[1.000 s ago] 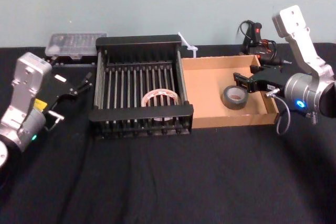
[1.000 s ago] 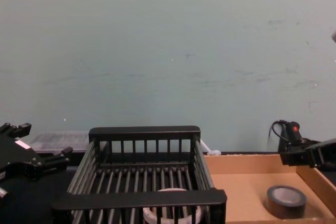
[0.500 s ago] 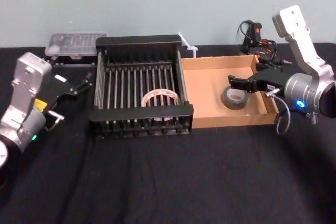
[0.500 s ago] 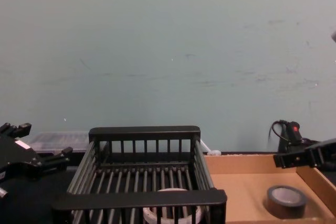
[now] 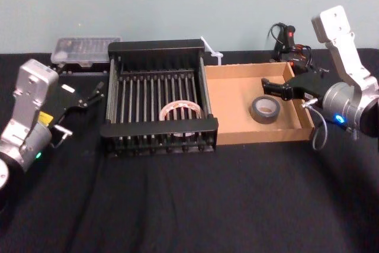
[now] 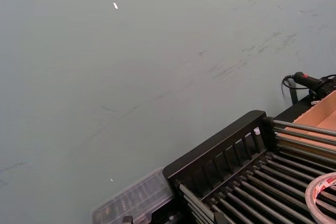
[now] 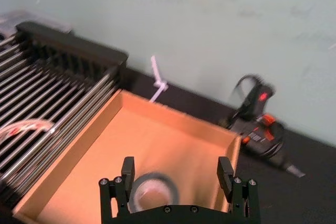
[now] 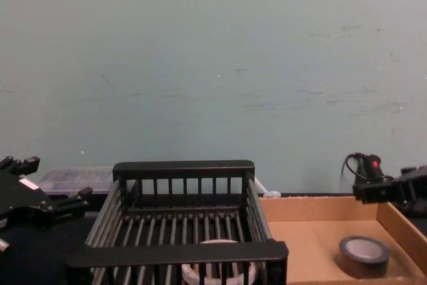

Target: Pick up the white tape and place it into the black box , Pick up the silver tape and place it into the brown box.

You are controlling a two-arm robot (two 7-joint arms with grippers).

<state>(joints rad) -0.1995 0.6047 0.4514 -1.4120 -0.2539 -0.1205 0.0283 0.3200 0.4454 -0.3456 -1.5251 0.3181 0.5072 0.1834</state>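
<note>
Right hand spread empty above silver tape, half-hidden in the wrist view.

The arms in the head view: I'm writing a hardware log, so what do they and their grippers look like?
Both arms have silver-grey metal housings and black grippers. The left gripper sits on a black body bearing small white and yellow labels. The right gripper joins a rounded silver wrist with a glowing blue light and a looping grey cable. Its two black fingers are short and blocky.
</note>
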